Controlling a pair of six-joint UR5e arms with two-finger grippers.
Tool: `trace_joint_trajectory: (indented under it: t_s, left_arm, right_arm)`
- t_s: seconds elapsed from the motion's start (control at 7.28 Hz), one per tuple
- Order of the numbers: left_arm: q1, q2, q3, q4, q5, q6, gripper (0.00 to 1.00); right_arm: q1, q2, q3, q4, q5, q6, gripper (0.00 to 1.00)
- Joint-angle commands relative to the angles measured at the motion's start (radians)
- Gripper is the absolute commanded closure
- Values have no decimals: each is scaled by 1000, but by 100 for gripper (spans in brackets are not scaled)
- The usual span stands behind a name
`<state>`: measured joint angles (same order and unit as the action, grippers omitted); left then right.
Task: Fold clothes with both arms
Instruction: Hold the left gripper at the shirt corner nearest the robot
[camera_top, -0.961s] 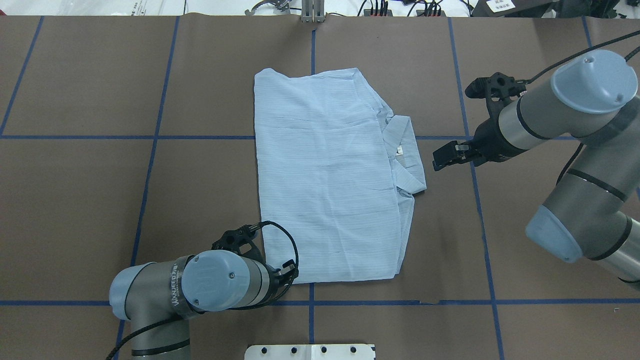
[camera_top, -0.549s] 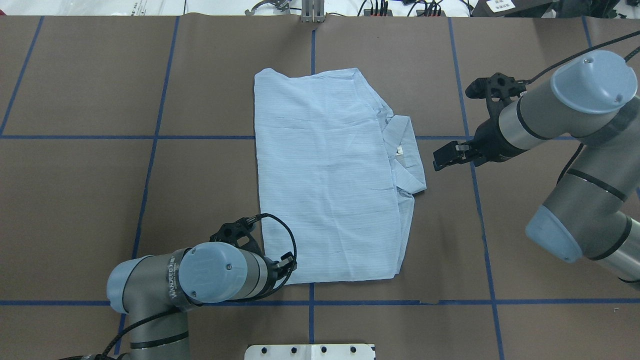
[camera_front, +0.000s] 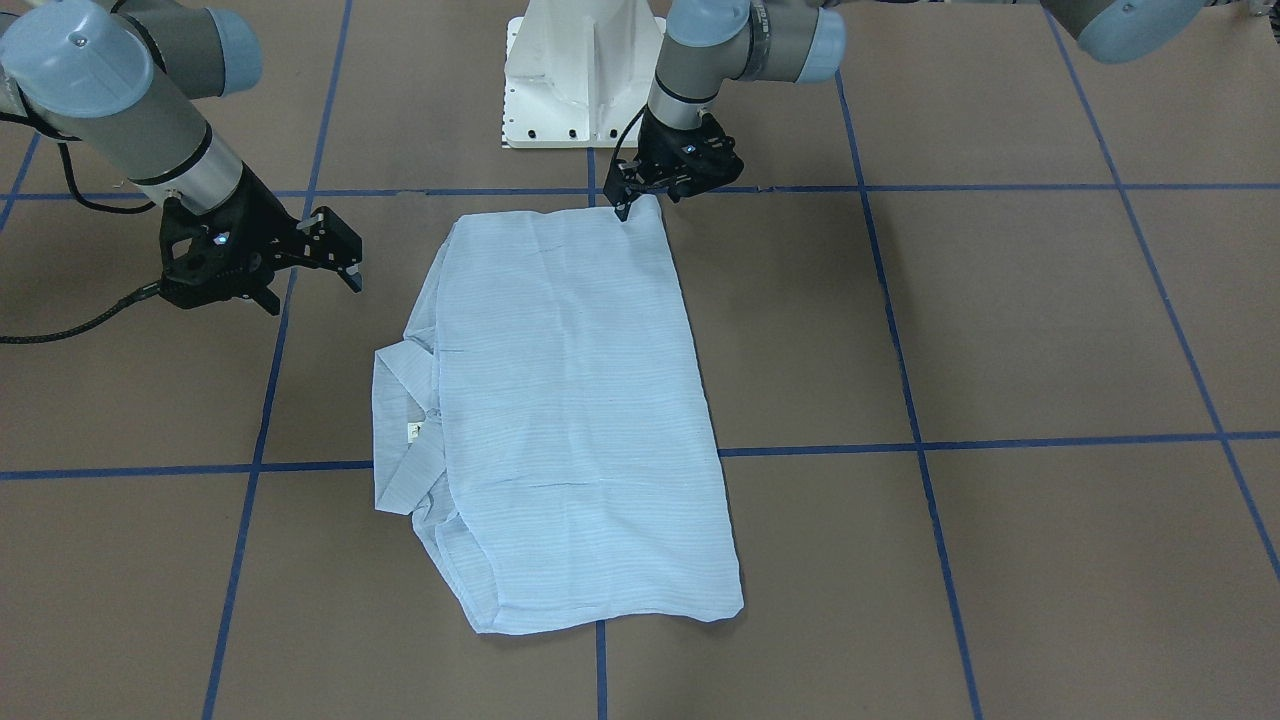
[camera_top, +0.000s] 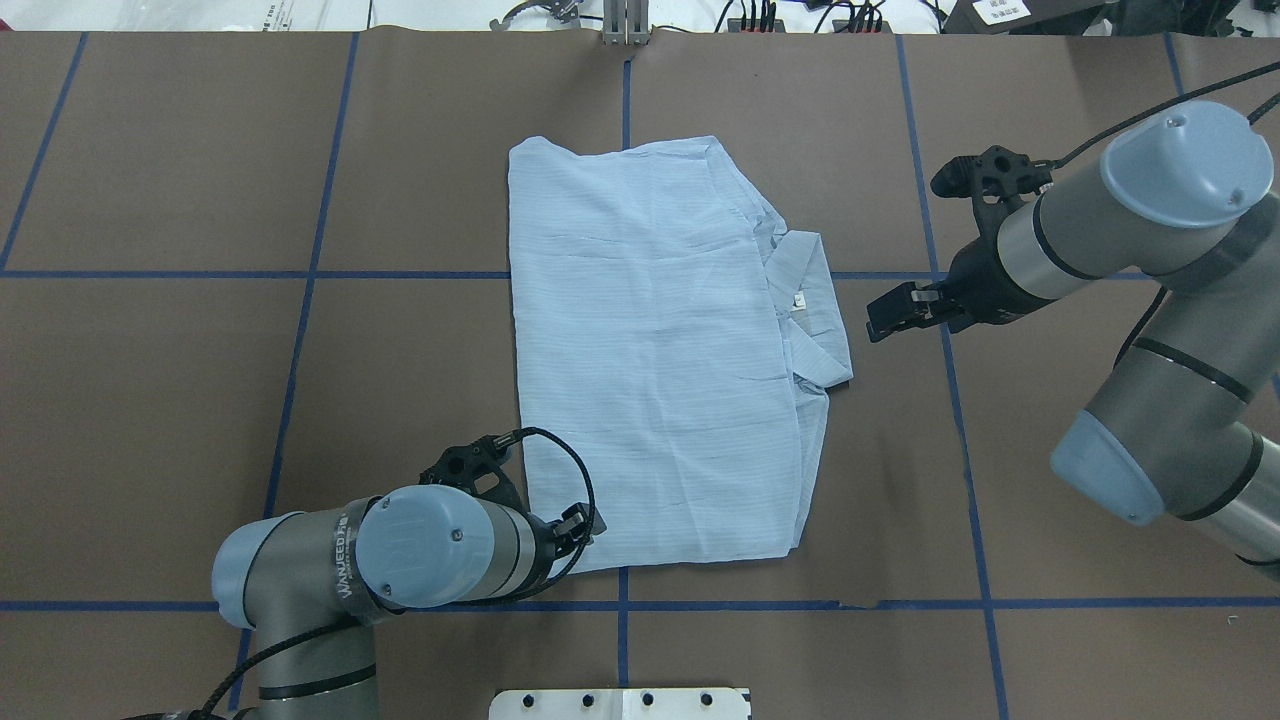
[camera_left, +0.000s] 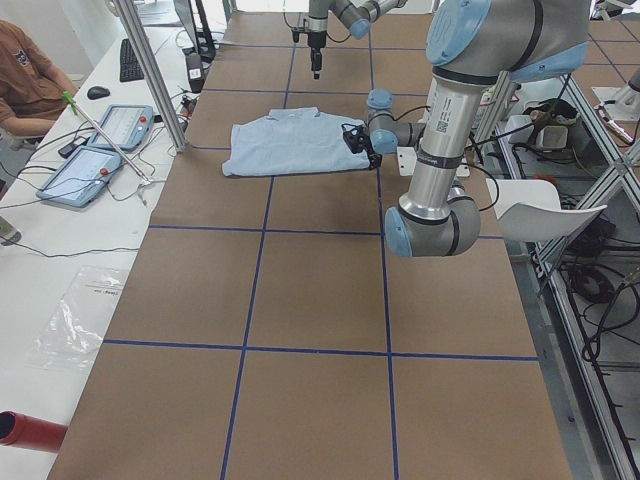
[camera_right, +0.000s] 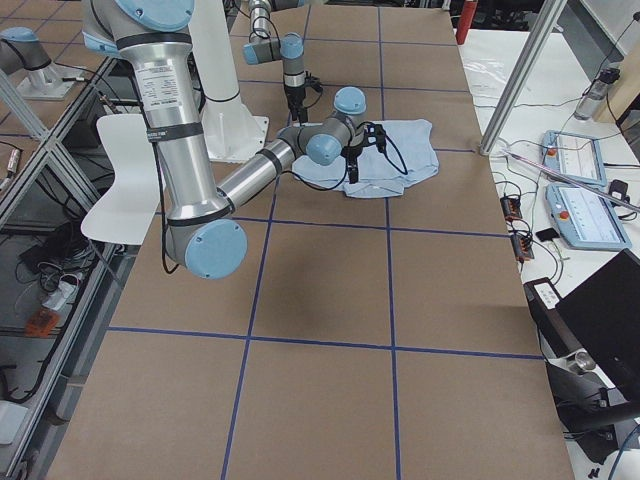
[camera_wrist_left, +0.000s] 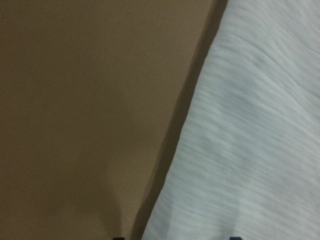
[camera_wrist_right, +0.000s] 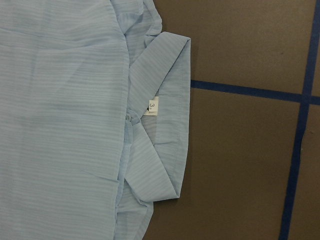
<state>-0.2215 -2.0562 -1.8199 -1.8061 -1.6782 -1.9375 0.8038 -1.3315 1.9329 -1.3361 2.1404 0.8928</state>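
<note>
The light blue striped shirt (camera_top: 660, 350) lies flat on the brown table, folded into a tall rectangle. Its collar (camera_top: 815, 310) pokes out on the right side, and a white size tag (camera_wrist_right: 153, 106) shows there. My left gripper (camera_top: 585, 525) is low at the shirt's near left corner (camera_front: 640, 205). In the left wrist view the shirt's edge (camera_wrist_left: 250, 125) runs between two fingertips that stand well apart. My right gripper (camera_top: 882, 318) hovers open just right of the collar, clear of the cloth (camera_front: 570, 420).
The white pedestal base (camera_front: 580, 80) stands at the table's near edge. Blue tape lines (camera_top: 620, 600) grid the brown surface. In the exterior left view a seated person (camera_left: 25, 75), two tablets (camera_left: 100, 150) and a metal post (camera_left: 150, 70) sit along the far side.
My left arm has barely moved and its gripper has opened wider at the shirt's near corner. The right arm and the shirt have not moved.
</note>
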Motion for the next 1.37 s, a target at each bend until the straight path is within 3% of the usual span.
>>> trace_joint_trajectory:
  t_s: [0.0, 0.14, 0.27, 0.82, 0.96, 1.1, 1.24]
  left_arm:
    - [1, -4, 11, 1, 0, -1, 11]
    - [1, -5, 10, 1, 0, -7, 21]
    - [1, -7, 10, 1, 2, -14, 37]
    - [2, -7, 11, -1, 2, -14, 41]
    - [2, -9, 11, -1, 2, -14, 47]
    - [-1, -16, 2, -1, 2, -17, 94]
    - [-1, -18, 4, -1, 2, -17, 100]
  right_arm:
    - [0, 0, -2, 0, -2, 0, 0]
    - [0, 0, -2, 0, -4, 0, 0]
    - [0, -2, -3, 0, -4, 0, 0]
    - [0, -5, -6, 0, -4, -5, 0]
    - [0, -5, -5, 0, -4, -5, 0]
    - [-2, -5, -6, 0, -4, -3, 0]
    - [0, -6, -5, 0, -4, -5, 0]
